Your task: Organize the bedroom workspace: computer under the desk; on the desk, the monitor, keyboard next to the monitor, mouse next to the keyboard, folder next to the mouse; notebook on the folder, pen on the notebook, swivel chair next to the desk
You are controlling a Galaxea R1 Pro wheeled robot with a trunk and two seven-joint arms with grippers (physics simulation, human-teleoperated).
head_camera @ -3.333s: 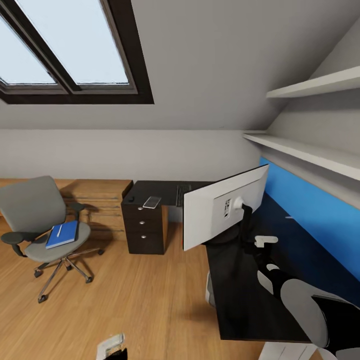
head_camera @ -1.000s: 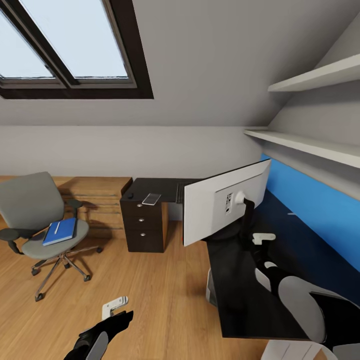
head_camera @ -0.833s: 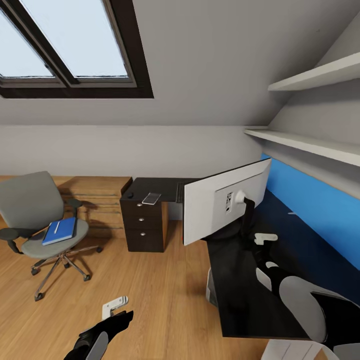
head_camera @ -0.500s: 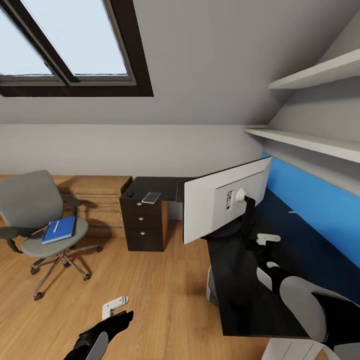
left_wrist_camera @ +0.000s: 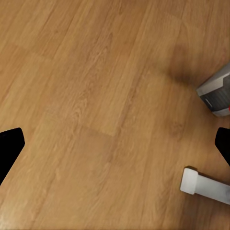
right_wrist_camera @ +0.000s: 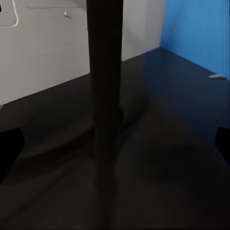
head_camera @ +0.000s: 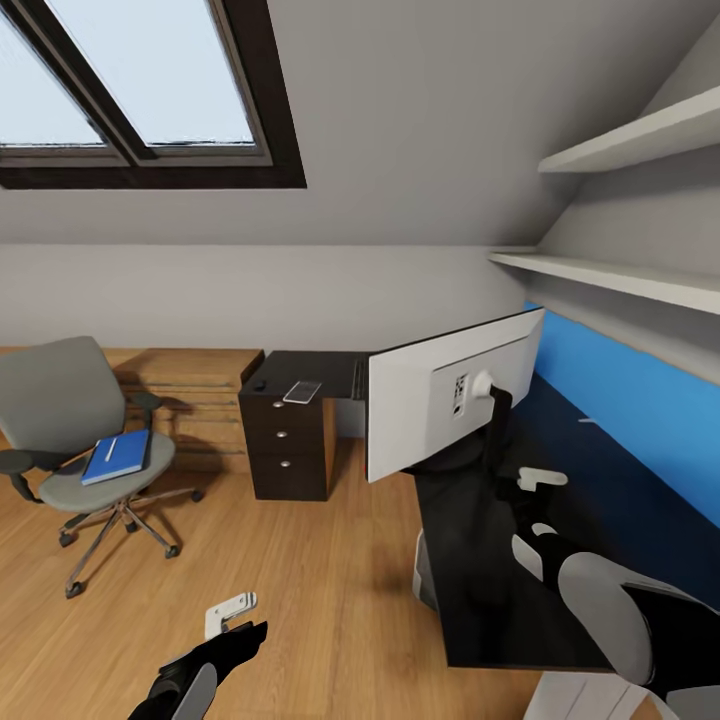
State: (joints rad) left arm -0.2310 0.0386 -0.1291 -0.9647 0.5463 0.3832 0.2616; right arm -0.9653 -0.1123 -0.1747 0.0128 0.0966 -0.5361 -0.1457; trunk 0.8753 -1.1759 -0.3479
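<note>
The monitor (head_camera: 430, 415) stands on the black desk (head_camera: 470, 610) with its white back toward me, and its black stand (right_wrist_camera: 105, 96) rises just ahead of my right gripper (right_wrist_camera: 115, 148). That gripper (head_camera: 510, 490) is open, low over the desk, with nothing between its fingers. The keyboard (head_camera: 358, 380) pokes out behind the monitor. The mouse (head_camera: 260, 386) and notebook (head_camera: 302, 391) lie above the drawer unit. At the left, the swivel chair (head_camera: 60, 420) carries the blue folder (head_camera: 120, 458) with the white pen (head_camera: 112, 449) on it. My left gripper (head_camera: 240, 622) hangs open over the floor. The computer (left_wrist_camera: 216, 96) sits under the desk.
A light wooden dresser (head_camera: 195, 385) stands against the far wall behind the chair. White shelves (head_camera: 610, 280) and a blue panel (head_camera: 640, 400) run along the desk's right side. A white desk leg (left_wrist_camera: 206, 186) rests on the wood floor (head_camera: 300, 580) near the computer.
Since the oldest frame my left arm has risen into view at the lower left. Over the last second the camera has drifted slightly; the objects have not moved.
</note>
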